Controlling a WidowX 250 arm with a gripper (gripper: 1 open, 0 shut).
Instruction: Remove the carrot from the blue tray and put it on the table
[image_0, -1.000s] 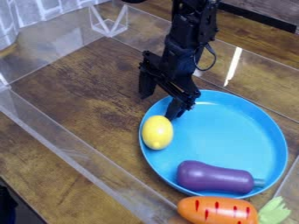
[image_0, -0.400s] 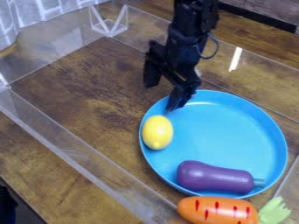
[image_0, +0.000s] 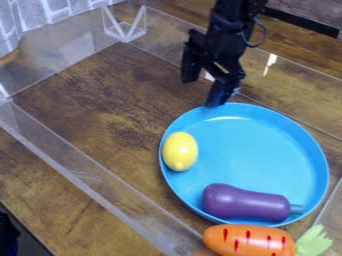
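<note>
So the black robot gripper (image_0: 205, 87) had pulled back and up since a second earlier, going from right over the far-left rim of the plate to hanging above its far rim, out toward the table's far edge. Its claw was spread wide with nothing in it.

One big round bright-blue plastic tray (image_0: 281, 150) sat at the right side of the dark brown wood-grain table (image_0: 100, 110). Two toys were on it: one yellow lemon-like ball (image_0: 179, 151) at its left rim and one glossy purple eggplant (image_0: 246, 203) near its front rim.

One small orange toy carrot (image_0: 247, 241) with a light-green leafy top was lying just past the tray's front rim at the table's near edge, on the wood as far as I could tell. One clear acrylic wall (image_0: 80, 160) ran along the left side.
</note>
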